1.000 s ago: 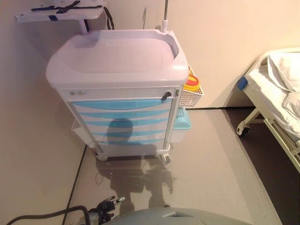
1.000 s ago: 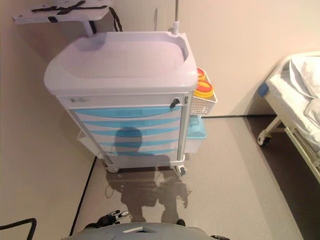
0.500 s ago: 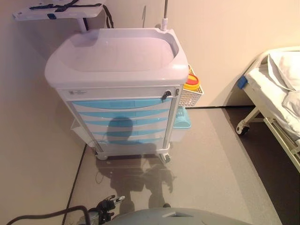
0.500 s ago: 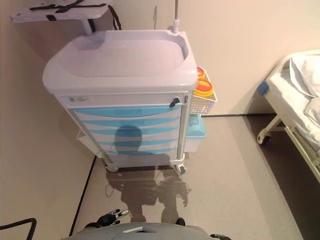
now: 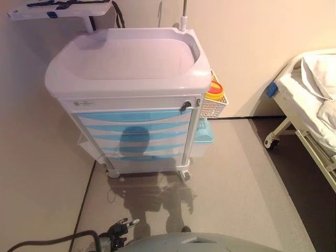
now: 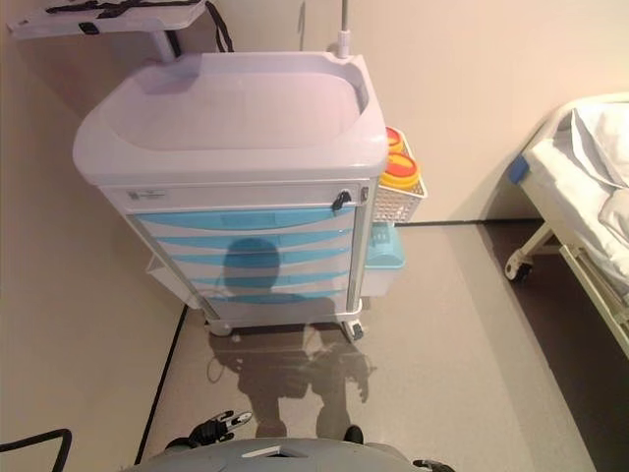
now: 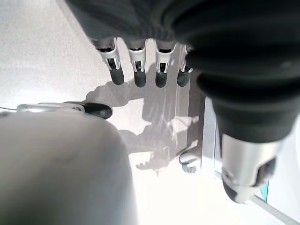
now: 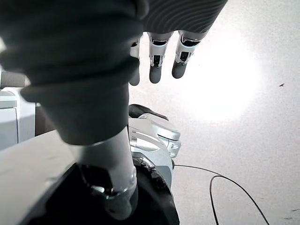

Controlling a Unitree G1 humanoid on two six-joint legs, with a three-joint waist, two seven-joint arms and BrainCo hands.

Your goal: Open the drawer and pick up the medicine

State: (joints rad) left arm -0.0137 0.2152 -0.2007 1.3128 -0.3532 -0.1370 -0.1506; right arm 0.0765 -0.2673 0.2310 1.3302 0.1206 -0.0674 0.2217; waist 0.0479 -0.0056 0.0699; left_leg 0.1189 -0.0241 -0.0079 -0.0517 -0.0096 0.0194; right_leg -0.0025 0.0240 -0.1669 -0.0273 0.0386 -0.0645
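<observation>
Cart (image 5: 131, 68): smooth moulded plastic, top w/ a soft sheen, pale grey-white. Drawer fronts (image 5: 137, 128): light-blue plastic, smooth, semi-gloss. Side basket (image 5: 214, 107): white perforated plastic or wire, cannot be told which; yellow glossy plastic lid (image 5: 214, 94) seen in it. Pole (image 5: 184, 13): bare metal. Floor (image 5: 236, 178): grey, finely speckled, matt w/ slight sheen. Bed (image 5: 310, 100): white cloth sheets, rumpled; frame smooth, painted. Left hand (image 7: 140, 61): silver metallic fingers, dark matt tips, ribbed rubbery cover.

- The medical cart (image 5: 131, 94) stands against the wall, its drawers (image 5: 135, 134) stacked in front.
- A wire basket (image 5: 214, 106) hangs on its right side.
- A bed (image 5: 310, 115) stands well right.
- Behind-left, apparently a shelf (image 5: 58, 9).
</observation>
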